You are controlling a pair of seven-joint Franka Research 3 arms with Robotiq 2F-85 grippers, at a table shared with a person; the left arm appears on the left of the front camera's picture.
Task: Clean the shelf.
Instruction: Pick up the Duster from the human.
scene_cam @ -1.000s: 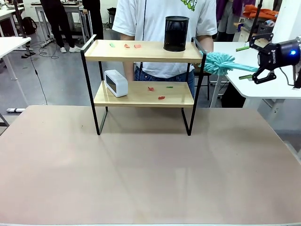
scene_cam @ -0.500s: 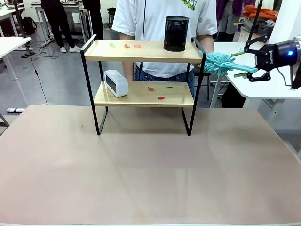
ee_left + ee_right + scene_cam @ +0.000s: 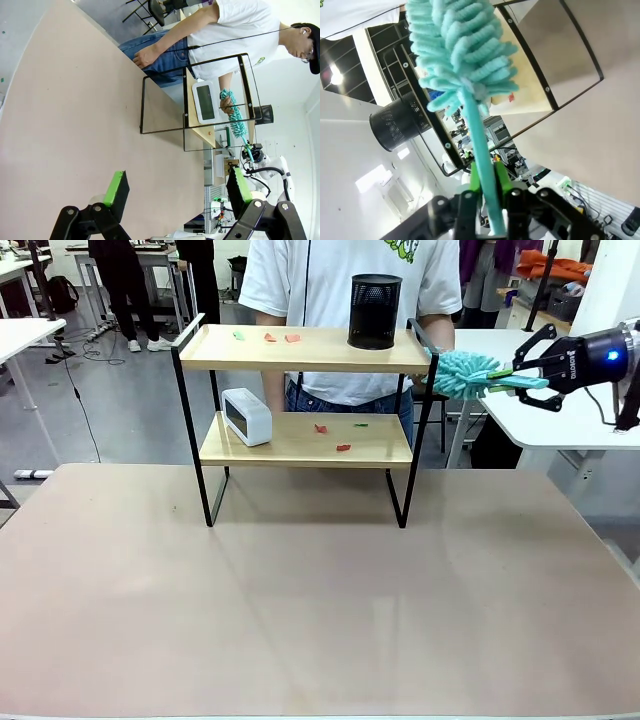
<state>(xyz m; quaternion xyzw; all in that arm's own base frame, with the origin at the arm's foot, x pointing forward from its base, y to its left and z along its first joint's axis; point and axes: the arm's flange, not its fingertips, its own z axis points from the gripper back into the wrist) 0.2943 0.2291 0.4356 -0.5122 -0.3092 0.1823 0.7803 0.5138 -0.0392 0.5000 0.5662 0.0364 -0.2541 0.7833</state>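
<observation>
Shelf point(image 3: 305, 350) stands on the table point(image 3: 320, 600) at the middle of its far edge, all four legs down, long side facing the robot. Top board: black mesh cup point(image 3: 374, 311) near the right end, a few red and green scraps point(image 3: 268, 337) toward the left end. Lower board: white clock point(image 3: 246, 416) upright at the left end, more small scraps point(image 3: 343, 447) right of middle. Person in white T-shirt point(image 3: 330, 280) stands just behind the shelf, beyond the table's far edge. Teal fluffy duster point(image 3: 465, 373) lies roughly level in the air, its head just beside the right end of the top board, outside the frame, past the table's right far corner. Left wrist view shows a hand point(image 3: 227, 103) of the person at the duster head. Right gripper point(image 3: 520, 375) is on the duster handle, jaws clamped on it; right wrist view has the green pads point(image 3: 476, 179) pressed on both sides of the thin handle, the head point(image 3: 460, 55) in front of the shelf's end frame. Left gripper point(image 3: 175, 192) hangs above the table, well apart from the shelf, jaws wide apart, nothing between them.
</observation>
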